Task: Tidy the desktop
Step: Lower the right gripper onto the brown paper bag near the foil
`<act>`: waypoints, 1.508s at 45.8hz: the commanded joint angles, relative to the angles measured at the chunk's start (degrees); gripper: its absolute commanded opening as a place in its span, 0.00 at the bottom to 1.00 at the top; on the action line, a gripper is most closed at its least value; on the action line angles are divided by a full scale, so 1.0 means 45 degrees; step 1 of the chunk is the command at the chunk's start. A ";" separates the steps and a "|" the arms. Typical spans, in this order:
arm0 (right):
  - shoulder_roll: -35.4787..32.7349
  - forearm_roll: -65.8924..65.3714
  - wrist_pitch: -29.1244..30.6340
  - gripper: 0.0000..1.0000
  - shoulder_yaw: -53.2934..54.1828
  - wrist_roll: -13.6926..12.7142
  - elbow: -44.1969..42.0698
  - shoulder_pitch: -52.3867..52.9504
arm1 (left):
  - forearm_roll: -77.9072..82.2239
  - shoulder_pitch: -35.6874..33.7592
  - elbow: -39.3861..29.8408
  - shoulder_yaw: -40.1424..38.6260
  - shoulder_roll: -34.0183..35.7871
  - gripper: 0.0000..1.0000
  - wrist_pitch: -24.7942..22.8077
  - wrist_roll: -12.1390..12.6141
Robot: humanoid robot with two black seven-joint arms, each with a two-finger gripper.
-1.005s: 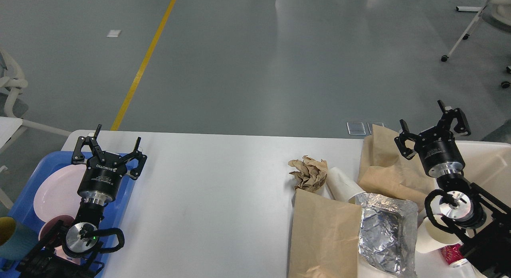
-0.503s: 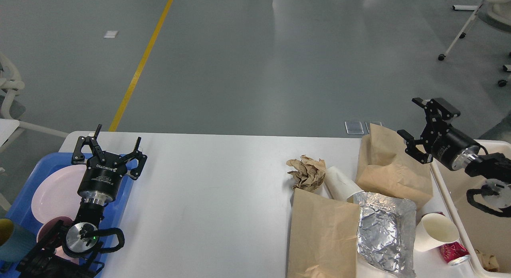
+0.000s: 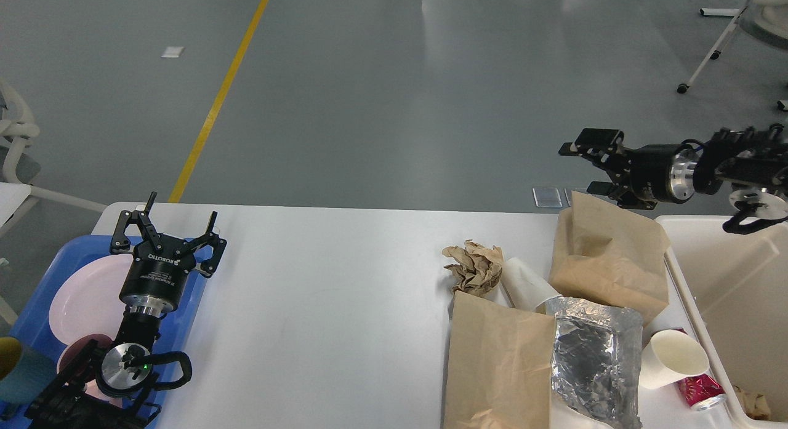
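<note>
On the white counter (image 3: 332, 281) we count two bags (image 3: 606, 256), two cups (image 3: 674, 355), one can (image 3: 699, 391); grey floor beyond. Our left gripper (image 3: 166, 229) and right gripper (image 3: 585, 167) are both spread, empty.

1. my desktop (image 3: 320, 293) is white, bare mid-span.
2. blue tray (image 3: 191, 293) sits at its left end.
3. paper bags (image 3: 498, 361), foil (image 3: 594, 355), cups (image 3: 674, 355), a can (image 3: 699, 391) clutter its right end beside a beige bin (image 3: 726, 281).

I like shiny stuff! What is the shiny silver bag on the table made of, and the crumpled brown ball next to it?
The silver bag looks like metal foil or foil-coated plastic: it is mirror-shiny and full of sharp little creases. The brown ball looks like plain kraft paper, dull and matte, scrunched into soft folds, the same colour as the paper bags beside it.
</note>
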 commanded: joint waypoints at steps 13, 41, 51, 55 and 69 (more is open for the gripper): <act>0.3418 0.0179 0.4832 1.00 -0.2945 -0.5133 0.4170 0.6490 | 0.0000 0.0000 0.0001 0.0015 0.0000 0.96 0.0019 0.0000; 0.2696 0.1253 0.4091 1.00 -0.2710 -0.6682 1.0150 1.1357 | 0.0000 0.0000 0.0001 -0.0004 0.0000 0.96 0.0019 0.0019; 0.2403 0.1722 0.3195 0.98 -0.2242 -0.6642 1.0033 0.8840 | 0.0000 0.0000 0.0001 -0.0004 0.0000 0.96 0.0000 0.0019; 0.2383 0.1722 0.1653 0.98 -0.1676 -0.6623 1.0033 0.7044 | 0.0000 0.0000 0.0001 -0.0004 0.0000 0.96 0.0019 0.0019; 0.3164 0.1157 -0.2276 0.98 -0.0620 -0.6447 0.8842 0.1884 | 0.0000 0.0000 0.0001 -0.0004 0.0000 0.96 0.0000 0.0019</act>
